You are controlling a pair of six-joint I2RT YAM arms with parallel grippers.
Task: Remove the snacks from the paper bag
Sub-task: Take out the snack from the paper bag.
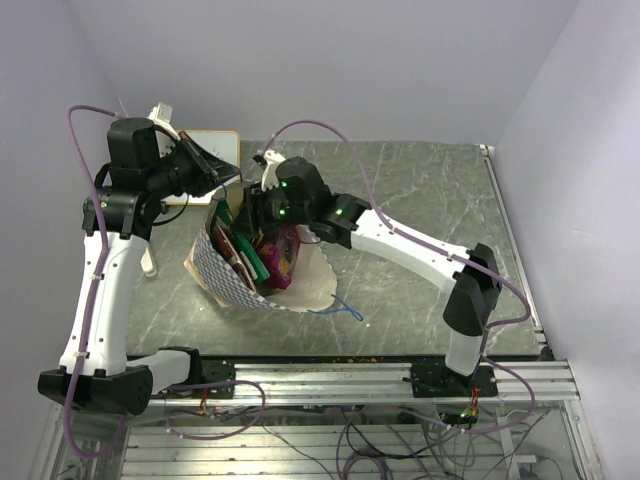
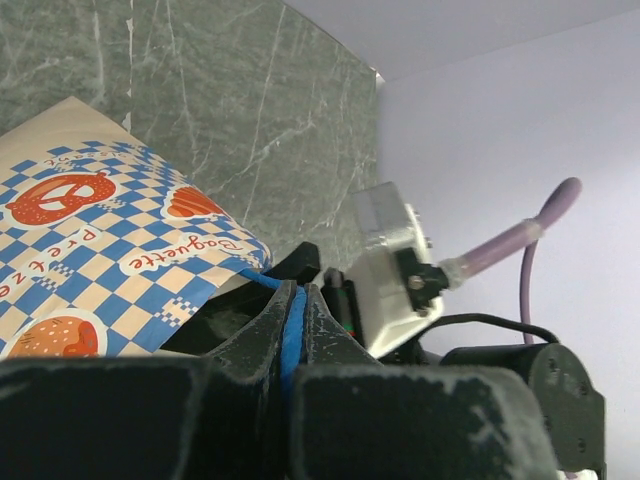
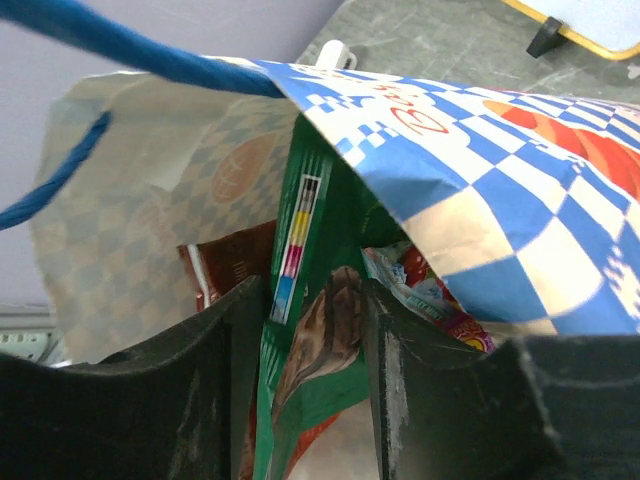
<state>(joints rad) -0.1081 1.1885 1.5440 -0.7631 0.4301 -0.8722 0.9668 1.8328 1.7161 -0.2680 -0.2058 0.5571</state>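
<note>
While the marbled grey-green tabletop (image 1: 430, 190) carries everything, the paper bag (image 1: 225, 272) sits left of centre between the two arms. It is tilted with its mouth open upward, the blue-and-white checkered band on its left side and the cream inner wall showing on its right. Left hand (image 2: 295, 290) is at the bag's far rim, fingers pressed together on a blue cord handle (image 2: 290, 340), with a sliver of blue showing between them. Right hand (image 3: 312, 300) is down in the bag mouth, fingers closing either side of an upright green packet (image 3: 335, 230). All visible snacks are inside the bag: a purple packet (image 1: 283, 250) just right of the green one, a red-brown packet (image 3: 225, 265) behind the right hand's left finger, and a multicoloured packet (image 3: 425, 295) under the checkered flap. A small whiteboard (image 1: 215, 140) stands behind the bag near the back wall. The second cord handle (image 1: 347, 308) lies loose on the tabletop at the bag's right edge.
</note>
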